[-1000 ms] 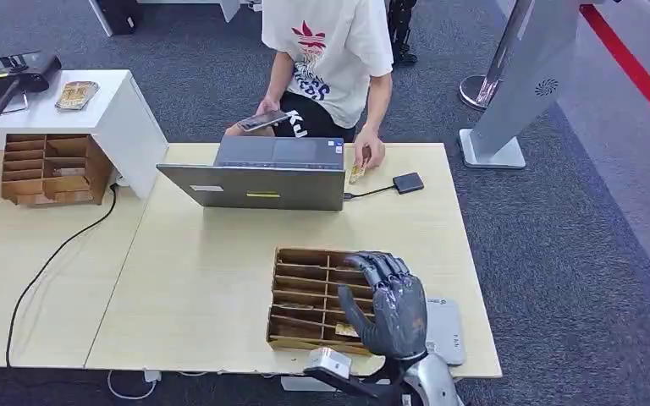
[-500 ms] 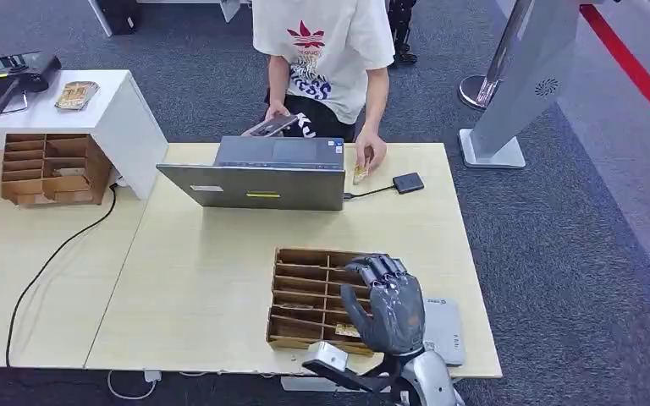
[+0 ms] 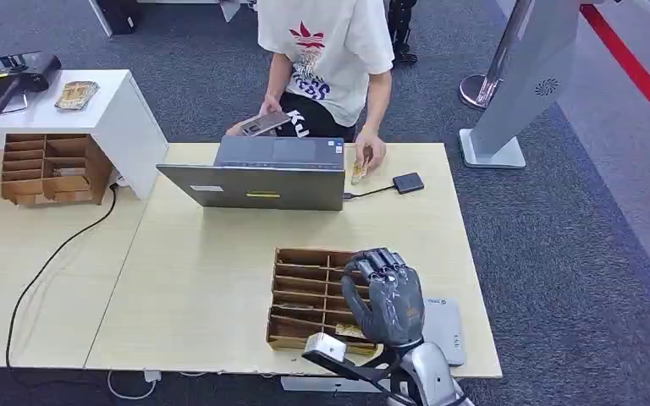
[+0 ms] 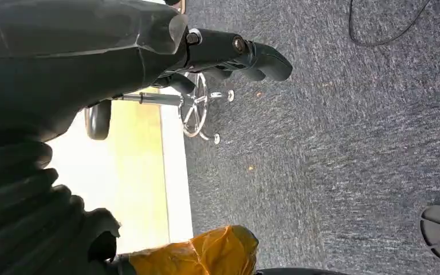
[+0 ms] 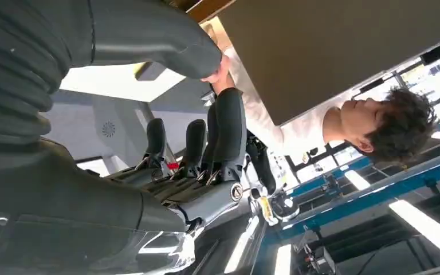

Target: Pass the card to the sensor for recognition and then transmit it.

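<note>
Right hand (image 3: 387,296), dark grey and many-fingered, hovers over the right side of the brown cardboard compartment tray (image 3: 300,296) on the pale wooden counter (image 3: 203,288); fingers are curled over the slots, and from here I cannot tell if they pinch anything. A small yellowish card (image 3: 347,331) lies in the tray's near compartment, just under the thumb side of that hand. A flat grey sensor pad (image 3: 444,326) sits to the right of the tray. Left hand (image 4: 229,54) hangs beside the body above grey carpet (image 4: 332,143), fingers open and holding nothing. Across the counter, a person in a white T-shirt (image 3: 326,51) rests fingers on another card (image 3: 356,173) beside a grey laptop (image 3: 258,173).
</note>
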